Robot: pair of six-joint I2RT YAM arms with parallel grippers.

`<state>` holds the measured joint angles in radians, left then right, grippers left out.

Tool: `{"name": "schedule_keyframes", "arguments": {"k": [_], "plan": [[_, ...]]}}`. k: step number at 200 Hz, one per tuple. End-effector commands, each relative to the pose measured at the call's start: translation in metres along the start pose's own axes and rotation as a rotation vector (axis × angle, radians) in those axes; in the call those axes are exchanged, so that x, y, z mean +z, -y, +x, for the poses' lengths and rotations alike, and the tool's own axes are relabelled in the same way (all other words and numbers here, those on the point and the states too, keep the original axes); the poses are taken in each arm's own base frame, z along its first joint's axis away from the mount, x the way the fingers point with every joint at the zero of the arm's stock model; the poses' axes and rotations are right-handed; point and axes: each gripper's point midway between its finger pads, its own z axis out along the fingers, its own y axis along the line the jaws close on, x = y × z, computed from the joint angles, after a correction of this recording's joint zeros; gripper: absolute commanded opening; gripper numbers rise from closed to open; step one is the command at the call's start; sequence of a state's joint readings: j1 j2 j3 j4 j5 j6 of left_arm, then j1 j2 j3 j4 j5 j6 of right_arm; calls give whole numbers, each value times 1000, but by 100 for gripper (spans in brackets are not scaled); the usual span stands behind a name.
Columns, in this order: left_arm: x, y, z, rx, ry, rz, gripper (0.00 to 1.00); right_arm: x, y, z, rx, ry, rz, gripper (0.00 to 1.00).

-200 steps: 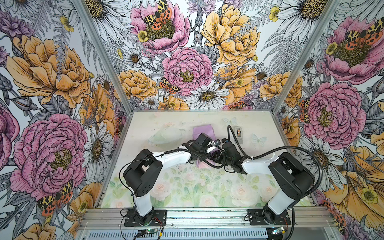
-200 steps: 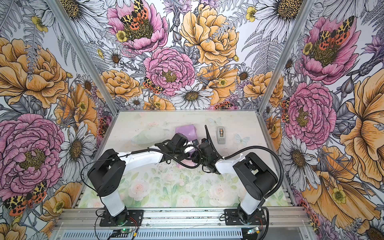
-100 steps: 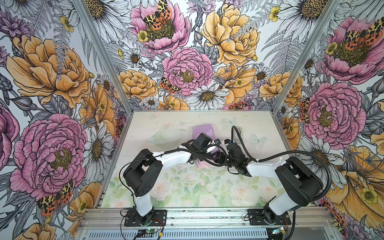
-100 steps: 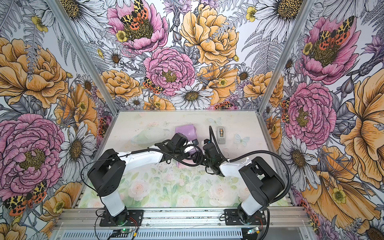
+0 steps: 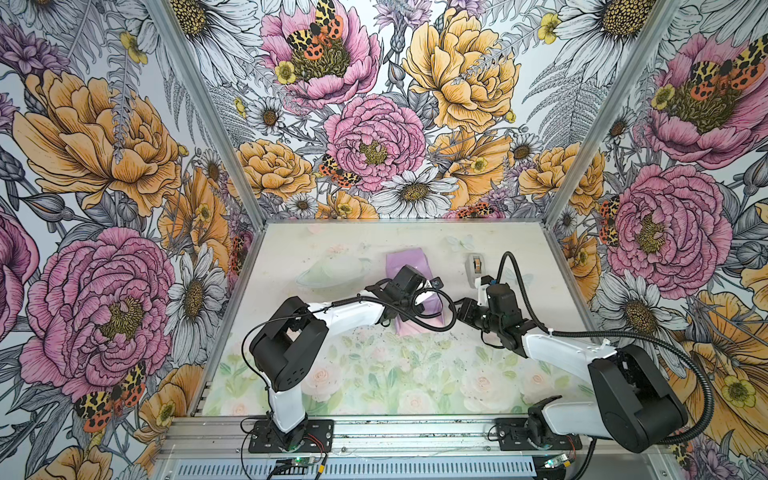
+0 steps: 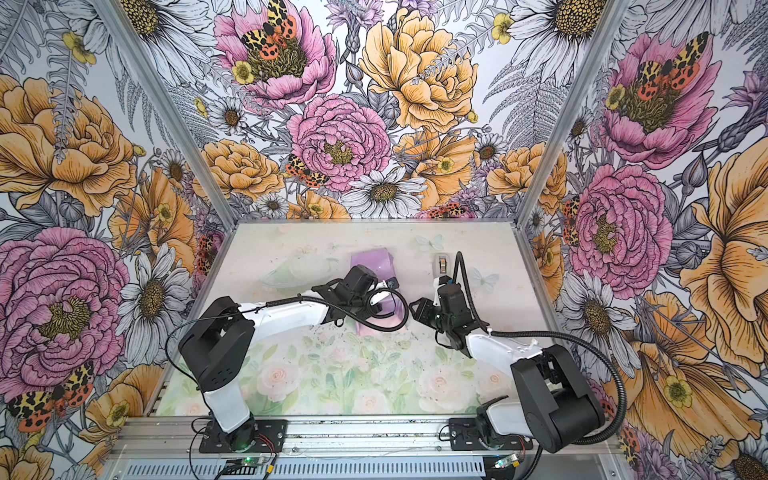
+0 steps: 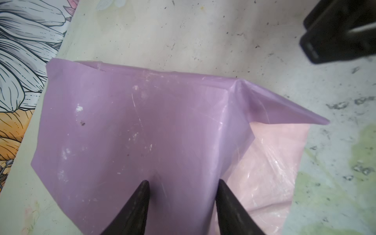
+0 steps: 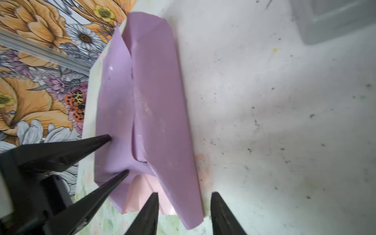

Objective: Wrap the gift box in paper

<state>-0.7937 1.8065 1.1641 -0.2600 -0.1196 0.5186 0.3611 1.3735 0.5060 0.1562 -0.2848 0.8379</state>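
The gift box [image 7: 142, 122] shows only as a lilac block under the paper [image 5: 405, 264] [image 6: 372, 262], mid-table toward the back. A pale pink part of the sheet [image 7: 270, 162] spreads out on the near side. My left gripper [image 7: 182, 182] [image 5: 424, 297] is open, its two tips set apart and pressing down on the paper over the box. My right gripper [image 8: 184, 194] [image 5: 455, 311] is open just right of the box. A folded lilac corner flap [image 8: 189, 213] lies loose ahead of its fingers. In the right wrist view the left gripper's fingers [image 8: 97, 142] rest on the paper [image 8: 154, 101].
A small grey tape dispenser [image 5: 476, 266] [image 8: 333, 20] stands behind the right gripper, toward the back right. The cage's metal posts and floral walls close in the table at the back and sides. Black cables loop over the paper between the two wrists.
My right gripper has drawn back to the right, away from the box, and its arm has swung outward. The left gripper has stayed pressed on the paper.
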Motion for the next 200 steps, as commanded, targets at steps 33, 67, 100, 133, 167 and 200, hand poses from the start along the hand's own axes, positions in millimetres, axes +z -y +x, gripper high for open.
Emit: {"name": "schedule_keyframes", "arguments": {"k": [33, 67, 100, 133, 167, 200], "plan": [[11, 19, 15, -18, -48, 74, 53, 35, -3, 11, -73, -63, 30, 28], [10, 20, 15, -17, -48, 75, 52, 50, -20, 17, -126, -76, -23, 26], [10, 19, 14, -19, -43, 74, 52, 57, -37, 18, -158, -73, -75, 24], [10, 20, 14, -22, -43, 80, 52, 67, -46, 18, -177, -66, -96, 23], [10, 20, 14, -24, -42, 82, 52, 77, -53, 20, -188, -66, -101, 22], [9, 20, 13, -25, -39, 84, 52, 86, -42, 26, -186, -57, -66, 21]]}}
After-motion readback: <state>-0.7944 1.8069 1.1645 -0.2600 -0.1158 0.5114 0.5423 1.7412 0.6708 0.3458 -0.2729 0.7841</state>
